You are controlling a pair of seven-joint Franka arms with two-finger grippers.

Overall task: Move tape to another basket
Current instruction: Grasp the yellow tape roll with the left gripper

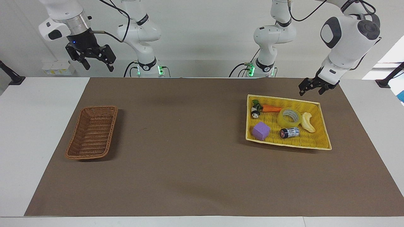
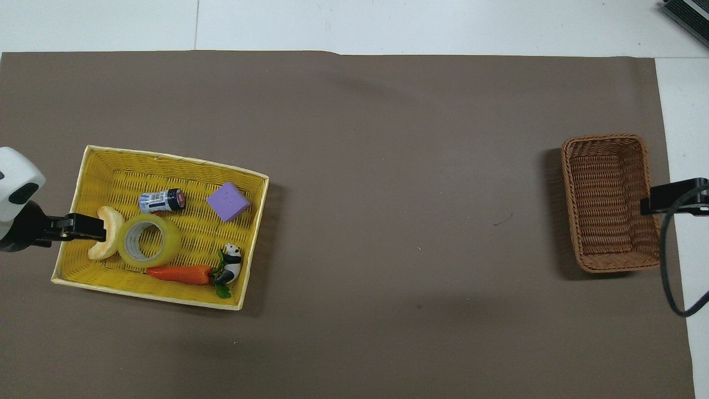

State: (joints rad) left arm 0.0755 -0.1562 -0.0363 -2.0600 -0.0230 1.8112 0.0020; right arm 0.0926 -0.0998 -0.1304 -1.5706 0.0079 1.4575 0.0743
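My left pincer, spread and empty, hangs over the woven yellow tray's rim; just beyond it lies the glossy tape ring. My right pincer, spread, waits above the worktop near the brown wicker basket.

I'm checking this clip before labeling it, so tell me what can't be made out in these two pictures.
- Left gripper: overhead view shows only one dark tip over the yellow tray.
- Right gripper: overhead view cuts it off at the frame edge, beside the basket.
- Small can: label print too small in both views.
- Tape: its underside is hidden against the tray.
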